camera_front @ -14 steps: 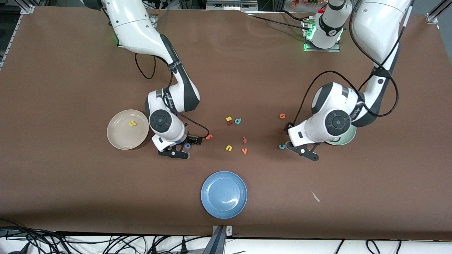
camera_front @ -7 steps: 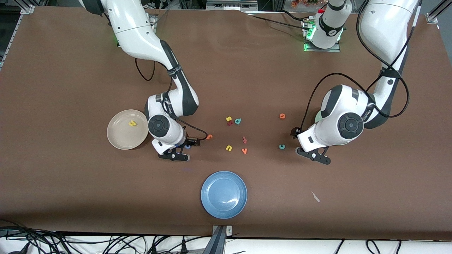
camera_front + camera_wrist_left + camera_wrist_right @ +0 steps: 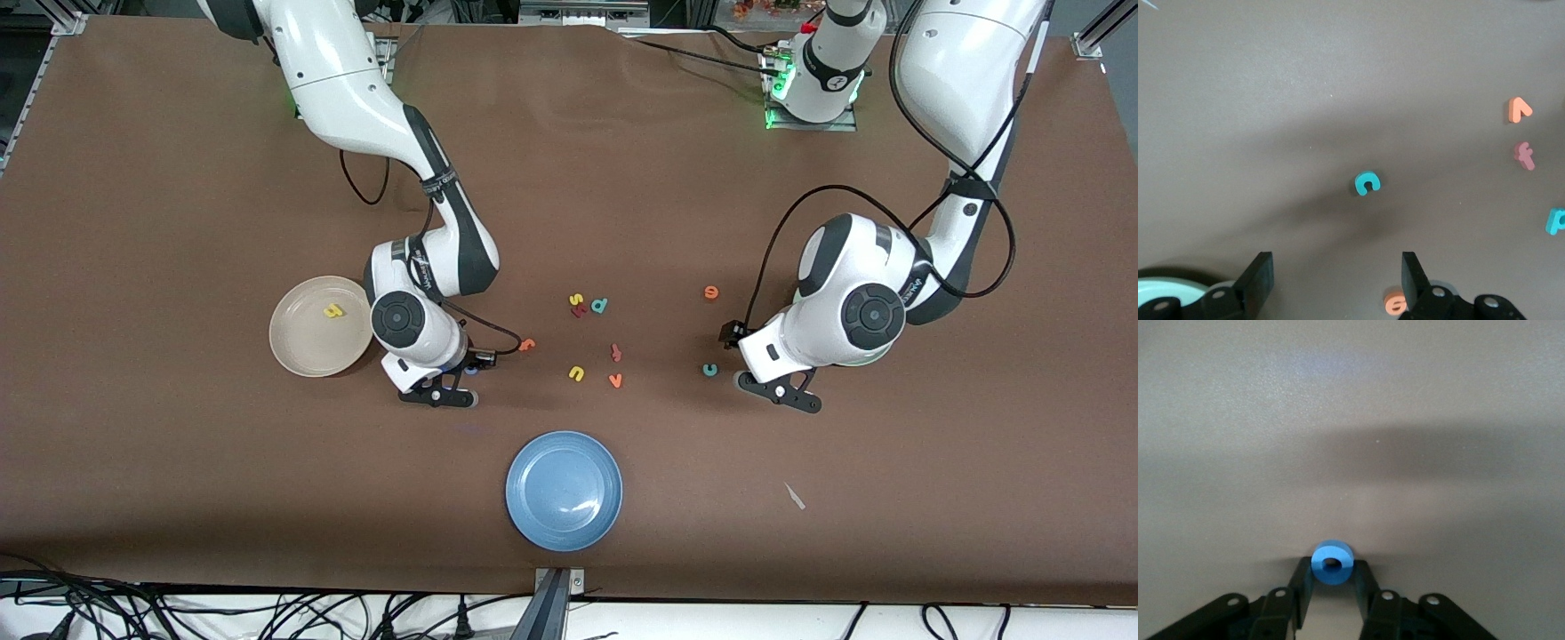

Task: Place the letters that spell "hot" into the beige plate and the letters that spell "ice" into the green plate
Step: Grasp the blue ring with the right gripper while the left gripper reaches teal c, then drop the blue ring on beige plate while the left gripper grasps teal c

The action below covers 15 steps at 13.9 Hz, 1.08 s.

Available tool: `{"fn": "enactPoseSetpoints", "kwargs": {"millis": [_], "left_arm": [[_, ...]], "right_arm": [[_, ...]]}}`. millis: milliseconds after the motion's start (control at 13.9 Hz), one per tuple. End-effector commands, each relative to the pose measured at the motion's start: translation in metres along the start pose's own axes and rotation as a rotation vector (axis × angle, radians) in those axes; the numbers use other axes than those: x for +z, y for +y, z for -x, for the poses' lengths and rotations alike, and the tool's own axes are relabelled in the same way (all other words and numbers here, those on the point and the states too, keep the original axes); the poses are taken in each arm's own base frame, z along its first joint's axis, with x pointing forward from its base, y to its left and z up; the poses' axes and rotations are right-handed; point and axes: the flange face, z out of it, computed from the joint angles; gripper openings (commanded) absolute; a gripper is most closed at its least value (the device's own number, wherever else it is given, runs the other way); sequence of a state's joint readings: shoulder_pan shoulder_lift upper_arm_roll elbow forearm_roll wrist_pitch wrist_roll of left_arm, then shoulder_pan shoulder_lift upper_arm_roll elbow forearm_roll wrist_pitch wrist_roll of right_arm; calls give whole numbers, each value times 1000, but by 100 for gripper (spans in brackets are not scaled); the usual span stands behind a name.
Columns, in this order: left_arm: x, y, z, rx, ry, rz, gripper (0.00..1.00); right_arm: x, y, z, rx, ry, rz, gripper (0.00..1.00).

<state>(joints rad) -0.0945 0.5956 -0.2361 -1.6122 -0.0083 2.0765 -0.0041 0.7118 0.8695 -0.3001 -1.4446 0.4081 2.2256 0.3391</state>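
The yellow h (image 3: 333,311) is lying in the beige plate (image 3: 298,351). The right gripper (image 3: 1332,585) is clenching the blue o (image 3: 1332,563) between its jaws. The left gripper (image 3: 1336,280) is hanging released, the teal c (image 3: 1367,183) just ahead of its jaws on the table (ungrasped). The green plate (image 3: 1165,291) is showing no letters, though mostly hidden.

The front camera looks steeply down from high across the desk (image 3: 178,178), arm bases at twelve o'clock. Each wrist camera stares down past its own fingers, close to the surface — the left at the teal c (image 3: 1367,183), which the front view shares; the right at the blue o (image 3: 1332,563).
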Motion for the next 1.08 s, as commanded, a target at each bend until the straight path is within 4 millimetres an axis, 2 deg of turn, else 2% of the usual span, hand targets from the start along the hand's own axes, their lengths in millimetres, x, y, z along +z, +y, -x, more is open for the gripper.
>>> {"fn": "enactPoseSetpoints", "kwargs": {"millis": [0,216,288,360,432,576,647,719,791,863,935,1007], "left_arm": [[36,-5,-15,-43,46,22,85],[52,-9,-17,-151,52,19,85],[71,-3,-17,-221,30,4,86],[81,0,-18,-263,27,-32,100],[86,5,-18,-257,31,-87,100],[81,6,-18,-242,43,-135,100],[85,15,-15,-243,31,-128,100],[88,33,-14,-248,31,-129,100],[90,51,-13,-251,36,-135,98],[94,63,-13,-235,41,-143,92],[97,63,-14,-227,47,-143,82],[98,65,-17,-218,75,-139,77]], "right_arm": [[10,-7,-3,-14,-1,-26,1],[-12,-11,-5,-32,-31,-21,0],[-22,-6,-8,-31,-35,-13,0],[-37,6,-14,-44,-26,1,0],[-47,24,-16,-74,-61,22,0],[-72,70,-18,-106,-108,49,0],[-80,92,-9,-107,-121,40,0],[-88,115,-1,-106,-113,30,0],[-93,143,13,-132,-99,17,0],[-94,171,29,-149,-66,-1,0],[-87,196,44,-161,-45,-8,0],[-81,215,53,-166,-32,-5,0]]}}
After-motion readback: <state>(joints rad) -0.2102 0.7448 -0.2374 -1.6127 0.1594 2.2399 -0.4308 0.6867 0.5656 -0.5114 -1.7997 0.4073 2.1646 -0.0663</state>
